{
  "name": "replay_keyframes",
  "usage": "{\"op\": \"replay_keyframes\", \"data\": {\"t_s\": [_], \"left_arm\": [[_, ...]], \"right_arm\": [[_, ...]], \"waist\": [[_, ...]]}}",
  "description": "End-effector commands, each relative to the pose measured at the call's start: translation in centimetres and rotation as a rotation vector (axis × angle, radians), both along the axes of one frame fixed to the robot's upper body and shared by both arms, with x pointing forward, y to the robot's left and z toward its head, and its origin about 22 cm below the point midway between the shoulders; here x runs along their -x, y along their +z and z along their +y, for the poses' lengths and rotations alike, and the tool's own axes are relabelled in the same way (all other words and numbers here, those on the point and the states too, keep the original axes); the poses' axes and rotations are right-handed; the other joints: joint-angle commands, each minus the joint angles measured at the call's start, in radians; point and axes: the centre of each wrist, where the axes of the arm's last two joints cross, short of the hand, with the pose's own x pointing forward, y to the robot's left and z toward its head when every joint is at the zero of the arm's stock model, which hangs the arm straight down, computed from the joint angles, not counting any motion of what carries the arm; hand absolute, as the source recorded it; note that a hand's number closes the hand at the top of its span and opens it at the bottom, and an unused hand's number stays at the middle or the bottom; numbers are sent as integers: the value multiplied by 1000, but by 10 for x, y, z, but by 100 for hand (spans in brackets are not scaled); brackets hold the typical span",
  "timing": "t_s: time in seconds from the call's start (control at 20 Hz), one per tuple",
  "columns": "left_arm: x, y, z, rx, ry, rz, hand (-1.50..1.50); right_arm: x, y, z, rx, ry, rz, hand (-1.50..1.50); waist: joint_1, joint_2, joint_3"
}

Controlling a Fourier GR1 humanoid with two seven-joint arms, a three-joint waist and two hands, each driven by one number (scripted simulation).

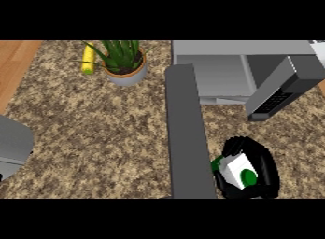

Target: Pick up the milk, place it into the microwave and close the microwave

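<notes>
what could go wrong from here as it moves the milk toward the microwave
1. The open microwave door stands between the counter's middle and the right hand; swinging the milk carton leftward could strike it.
2. The microwave opening looks narrow from here, so the carton may catch on its front edge.
3. The hand's fingers hide much of the carton, so its tilt is hard to judge before setting it down.

The microwave [220, 74] is set at the counter's [103, 130] far right. A potted plant [126, 63] is placed to its left, with a straight yellow item just beside.
</notes>
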Motion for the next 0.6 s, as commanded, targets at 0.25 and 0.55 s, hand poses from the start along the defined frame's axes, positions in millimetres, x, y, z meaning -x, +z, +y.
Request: {"op": "replay_keyframes", "data": {"t_s": [0.25,0.55], "left_arm": [[6,-21,6,-1,12,-8,-150],[4,-10,21,-18,20,9,-150]], "right_arm": [[-23,40,50,23,-54,-51,150],[-79,53,53,133,-165,-48,150]], "waist": [[13,4,1],[21,7,1]]}}
